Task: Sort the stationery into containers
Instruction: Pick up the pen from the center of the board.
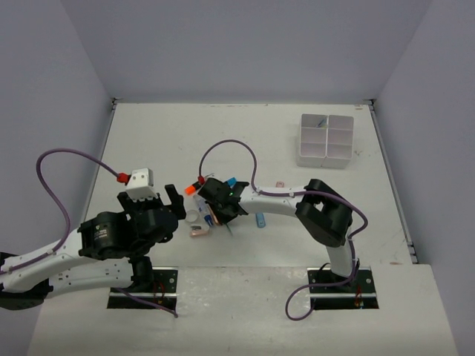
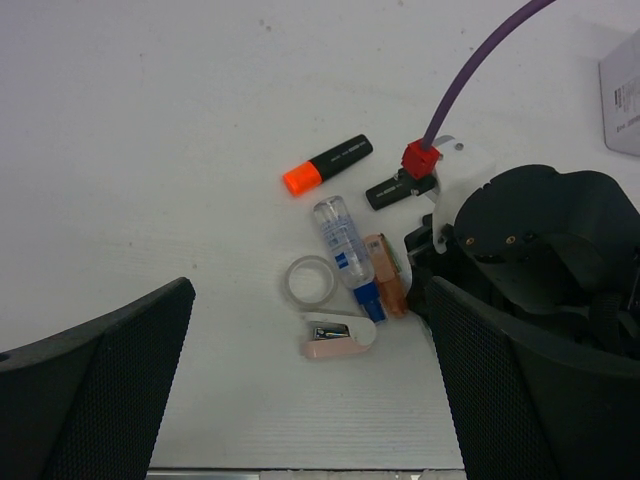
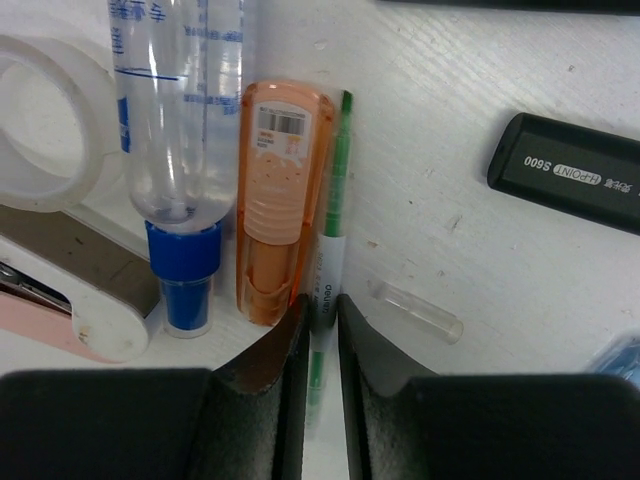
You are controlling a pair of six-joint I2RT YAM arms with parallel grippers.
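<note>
My right gripper (image 3: 320, 305) is shut on a thin green pen (image 3: 335, 190) that lies flat on the table, its fingers down beside an orange correction-tape case (image 3: 278, 190). Left of that lie a clear glue bottle with a blue cap (image 3: 180, 130), a tape roll (image 3: 40, 120) and a pink stapler (image 3: 60, 300). A black highlighter (image 3: 570, 185) rests to the right. An orange-capped highlighter (image 2: 328, 165) lies further out. My left gripper (image 2: 310, 300) hovers open to the left of the pile, holding nothing. The white organiser box (image 1: 326, 139) stands at the far right.
A small clear cap (image 3: 420, 310) lies right of my right fingers. A blue piece (image 1: 260, 221) and a pink piece (image 1: 280, 183) lie near the right arm. Purple cables loop above both arms. Grey walls close in the table on three sides.
</note>
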